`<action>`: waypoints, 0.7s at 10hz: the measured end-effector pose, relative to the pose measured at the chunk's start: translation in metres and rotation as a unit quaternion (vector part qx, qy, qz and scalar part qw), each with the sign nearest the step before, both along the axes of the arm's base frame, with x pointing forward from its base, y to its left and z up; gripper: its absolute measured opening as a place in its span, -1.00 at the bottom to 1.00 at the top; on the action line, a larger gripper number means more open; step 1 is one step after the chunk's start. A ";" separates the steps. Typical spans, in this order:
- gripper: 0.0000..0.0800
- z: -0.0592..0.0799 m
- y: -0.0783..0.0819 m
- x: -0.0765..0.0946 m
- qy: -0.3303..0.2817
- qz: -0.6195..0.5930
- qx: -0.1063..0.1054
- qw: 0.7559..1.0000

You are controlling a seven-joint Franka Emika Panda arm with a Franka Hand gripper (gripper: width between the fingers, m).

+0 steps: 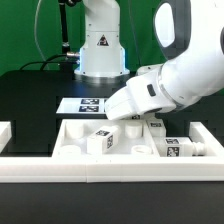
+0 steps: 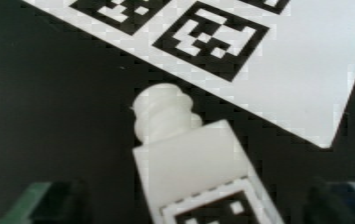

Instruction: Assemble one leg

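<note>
Leg (image 2: 192,165), peg end near marker board (image 2: 307,100), wrist view and partly exterior view

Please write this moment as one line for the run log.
step: pre-grasp | gripper: open, straddling leg, no contact | leg: lying flat, peg end toward marker board | grasp: not yet

A black table (image 1: 30,95) carries the marker board (image 1: 85,103), a thin flat white sheet printed with black-and-white square tags, lying left of centre in the exterior view. The wrist view shows a corner of the marker board (image 2: 245,70) flat on the dark table (image 2: 49,110), two tags in plain sight and others cut off at the edge. A thick white rail (image 1: 110,172) runs across the front of the exterior view, with a white block (image 1: 5,135) at its left.
</note>
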State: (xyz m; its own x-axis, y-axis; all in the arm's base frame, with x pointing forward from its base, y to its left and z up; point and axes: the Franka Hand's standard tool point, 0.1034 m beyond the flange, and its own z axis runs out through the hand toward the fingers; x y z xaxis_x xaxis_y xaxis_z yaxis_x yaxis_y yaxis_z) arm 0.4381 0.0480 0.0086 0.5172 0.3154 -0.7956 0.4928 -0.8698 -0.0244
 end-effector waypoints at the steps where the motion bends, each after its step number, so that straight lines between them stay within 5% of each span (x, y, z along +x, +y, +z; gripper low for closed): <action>1: 0.34 -0.001 0.000 -0.001 0.000 0.000 0.001 1.000; 2: -0.11 -0.001 0.000 -0.001 0.000 0.000 0.001 1.000; 3: -0.30 -0.001 0.000 -0.001 0.001 0.000 0.003 1.000; 4: -0.30 0.009 0.000 -0.001 0.011 -0.004 0.009 1.000; 6: -0.30 0.053 -0.004 0.006 0.036 -0.022 0.012 0.999; 7: -0.30 0.057 -0.006 0.011 0.029 -0.021 0.019 0.999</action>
